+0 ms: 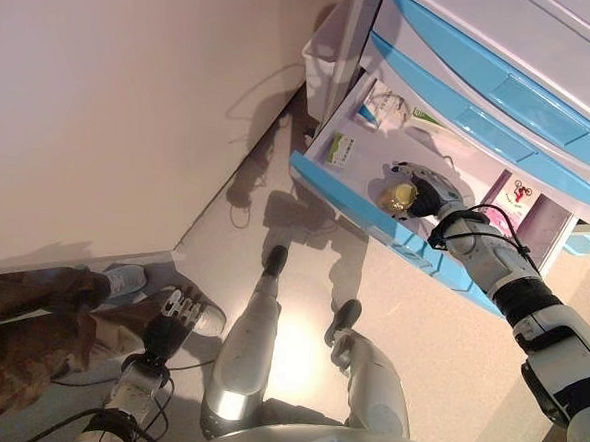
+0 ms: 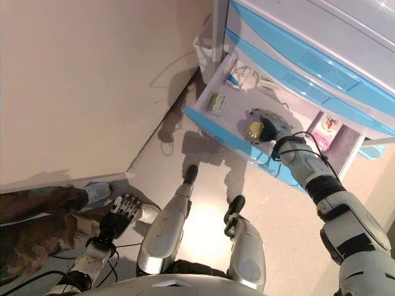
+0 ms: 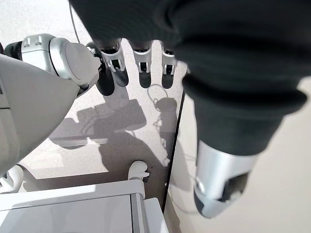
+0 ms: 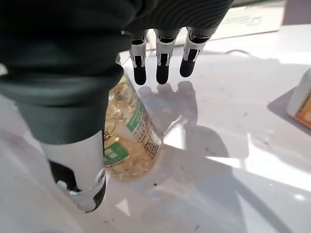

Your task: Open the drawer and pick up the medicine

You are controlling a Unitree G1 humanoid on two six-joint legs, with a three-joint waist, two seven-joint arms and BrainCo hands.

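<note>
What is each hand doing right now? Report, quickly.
Left hand: open, empty, hanging low.
Right hand: open over the medicine bottle in the drawer, not gripping.

Bright light, hard shadows on floor [image 1: 389, 317]; glare between shadows.

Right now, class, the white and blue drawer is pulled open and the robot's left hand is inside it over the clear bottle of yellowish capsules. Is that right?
Not quite: it is the right robot hand, not the left, that is inside the open white and blue drawer over the clear bottle of yellowish capsules, as the left eye view shows. The left robot hand hangs low, away from the drawer.
</note>
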